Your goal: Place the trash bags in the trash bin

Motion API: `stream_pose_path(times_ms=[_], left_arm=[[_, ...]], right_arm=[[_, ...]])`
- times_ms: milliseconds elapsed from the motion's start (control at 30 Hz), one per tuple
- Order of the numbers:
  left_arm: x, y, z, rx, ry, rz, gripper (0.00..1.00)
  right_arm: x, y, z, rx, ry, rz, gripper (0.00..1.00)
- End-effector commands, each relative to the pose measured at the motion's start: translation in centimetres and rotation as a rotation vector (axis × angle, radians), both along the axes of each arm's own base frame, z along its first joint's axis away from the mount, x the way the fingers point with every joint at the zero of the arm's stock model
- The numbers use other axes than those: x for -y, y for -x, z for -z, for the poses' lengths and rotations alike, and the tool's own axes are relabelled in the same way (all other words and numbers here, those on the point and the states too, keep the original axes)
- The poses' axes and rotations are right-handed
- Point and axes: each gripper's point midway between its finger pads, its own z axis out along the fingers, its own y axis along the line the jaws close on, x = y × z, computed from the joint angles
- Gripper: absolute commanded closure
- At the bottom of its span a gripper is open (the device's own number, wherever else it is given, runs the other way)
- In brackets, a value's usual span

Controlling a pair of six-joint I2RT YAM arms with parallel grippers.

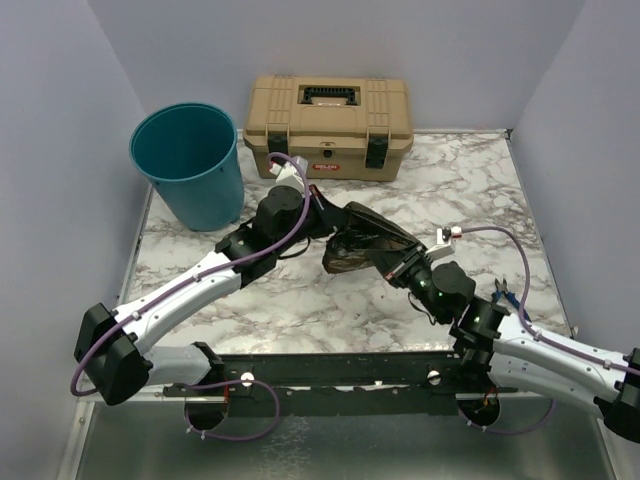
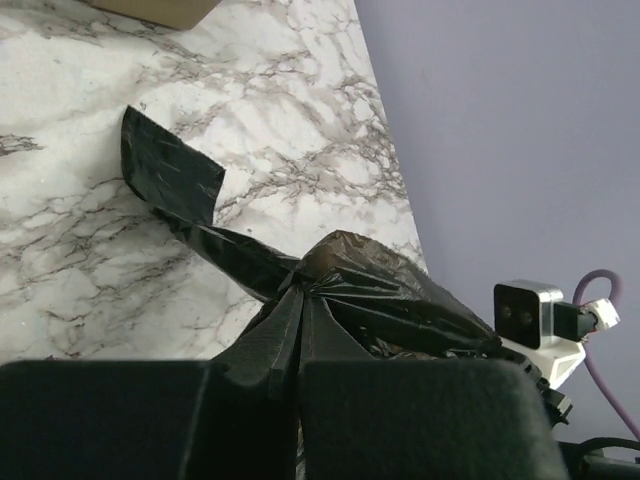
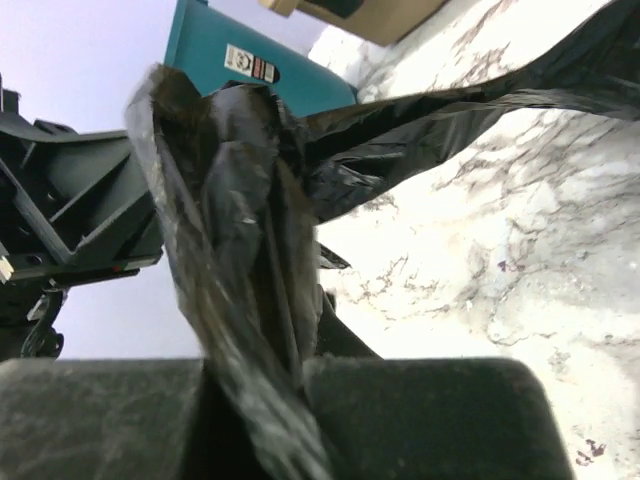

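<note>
A crinkly black trash bag [image 1: 362, 243] hangs stretched between my two grippers above the middle of the marble table. My left gripper [image 1: 330, 217] is shut on its left end; in the left wrist view the film [image 2: 330, 290] bunches out from between the closed fingers. My right gripper [image 1: 400, 262] is shut on its right end; in the right wrist view the bag [image 3: 235, 210] rises from between the fingers. The teal trash bin [image 1: 190, 165] stands upright and open at the back left, apart from the bag. It also shows in the right wrist view [image 3: 260, 70].
A tan toolbox [image 1: 328, 127] with black latches stands at the back centre, right of the bin. Purple walls close in the table [image 1: 480, 210] on three sides. Cables loop off both arms.
</note>
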Motion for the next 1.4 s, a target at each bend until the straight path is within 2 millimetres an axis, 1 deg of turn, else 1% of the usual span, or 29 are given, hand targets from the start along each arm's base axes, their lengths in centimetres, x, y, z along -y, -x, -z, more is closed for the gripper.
stream_pose_path(times_ms=[0,67,133,200,333,433,467,533,600,667,733,800,833,867,900,933,967,1000,1033,1067,1100,1133,1167,1200,1233,1267,1300,1333,1367], left_arm=[[-1.0,0.1,-1.9,0.095,-0.024,-0.006,1.0],[-2.0,-0.3,-1.8,0.132,-0.12,-0.021,1.0],[-3.5,-0.8,-1.6,0.154,-0.227,-0.05,1.0],[-4.8,-1.2,-1.4,0.171,-0.32,-0.068,1.0],[-6.7,-1.8,-1.5,0.196,-0.423,-0.111,1.0],[-8.0,-2.1,-1.4,0.202,-0.489,-0.144,1.0],[-8.4,-2.2,-1.3,0.203,-0.509,-0.152,1.0],[-8.9,-2.2,-1.0,0.2,-0.546,-0.149,1.0],[-8.5,-1.9,-0.6,0.203,-0.551,-0.106,1.0],[-7.4,-1.5,-0.2,0.199,-0.545,-0.037,1.0],[-6.0,-1.1,0.3,0.187,-0.525,0.033,1.0],[-4.2,-0.7,0.0,0.191,-0.476,0.11,1.0],[-3.1,-0.8,-0.7,0.202,-0.446,0.141,1.0],[-2.1,-1.2,-2.3,0.232,-0.414,0.156,1.0],[-1.0,-1.8,-4.5,0.274,-0.387,0.176,1.0],[0.3,-2.9,-7.2,0.323,-0.364,0.192,1.0],[1.5,-3.7,-11.1,0.396,-0.334,0.213,1.0],[2.5,-4.5,-16.3,0.49,-0.289,0.213,1.0],[3.2,-4.6,-21.2,0.579,-0.239,0.217,1.0],[3.4,-4.0,-27.2,0.697,-0.165,0.217,1.0],[2.9,-2.5,-32.8,0.819,-0.079,0.217,1.0],[2.3,-0.6,-36.8,0.924,-0.005,0.232,1.0],[1.5,1.8,-39.7,1.019,0.052,0.264,1.0],[1.0,3.7,-40.6,1.065,0.073,0.313,1.0],[0.9,4.8,-39.5,1.052,0.05,0.368,1.0],[1.7,4.5,-35.9,0.974,0.003,0.41,1.0],[1.7,3.9,-31.3,0.879,-0.048,0.41,1.0],[1.2,1.5,-23.7,0.723,-0.145,0.316,1.0],[-0.4,-0.3,-15.1,0.527,-0.25,0.209,1.0]], right_arm=[[3.2,-0.9,-0.7,0.008,0.107,0.136,0.99],[5.3,-0.8,0.3,-0.05,0.243,0.198,0.99],[8.0,-0.1,2.4,-0.141,0.402,0.252,0.99],[9.6,0.7,3.3,-0.189,0.484,0.272,0.99],[10.7,1.9,3.8,-0.231,0.495,0.261,0.99],[12.5,2.7,4.1,-0.262,0.485,0.307,0.99],[13.0,2.9,4.0,-0.266,0.481,0.319,0.99],[13.6,3.0,3.1,-0.241,0.468,0.33,0.99],[13.2,3.0,1.5,-0.183,0.46,0.29,0.99],[12.4,2.8,0.3,-0.139,0.463,0.247,0.99],[11.8,2.6,-0.2,-0.133,0.494,0.228,0.99],[11.3,2.1,-0.7,-0.128,0.546,0.217,0.99],[10.8,1.6,-1.2,-0.112,0.578,0.209,0.99],[10.1,0.9,-2.1,-0.08,0.616,0.194,0.99],[9.3,0.0,-3.9,-0.023,0.669,0.178,0.99],[8.8,-1.2,-6.3,0.034,0.73,0.183,0.99],[8.2,-2.4,-10.2,0.105,0.776,0.195,0.99],[8.1,-3.3,-17.7,0.211,0.76,0.242,0.99],[8.2,-4.1,-22.6,0.275,0.785,0.279,0.99],[8.7,-4.2,-28.5,0.359,0.762,0.314,0.99],[8.6,-3.8,-33.4,0.454,0.733,0.31,0.99],[8.4,-3.0,-37.2,0.549,0.692,0.283,0.99],[8.1,-1.9,-39.8,0.638,0.655,0.239,0.99],[7.7,-1.2,-40.6,0.685,0.629,0.202,0.99],[7.2,-1.0,-39.3,0.686,0.643,0.166,0.99],[6.7,-1.4,-36.0,0.632,0.675,0.141,0.99],[6.5,-2.1,-30.5,0.514,0.747,0.118,0.99],[6.4,-2.9,-22.7,0.34,0.839,0.098,0.99],[7.0,-2.8,-13.9,0.127,0.927,0.062,0.99]])
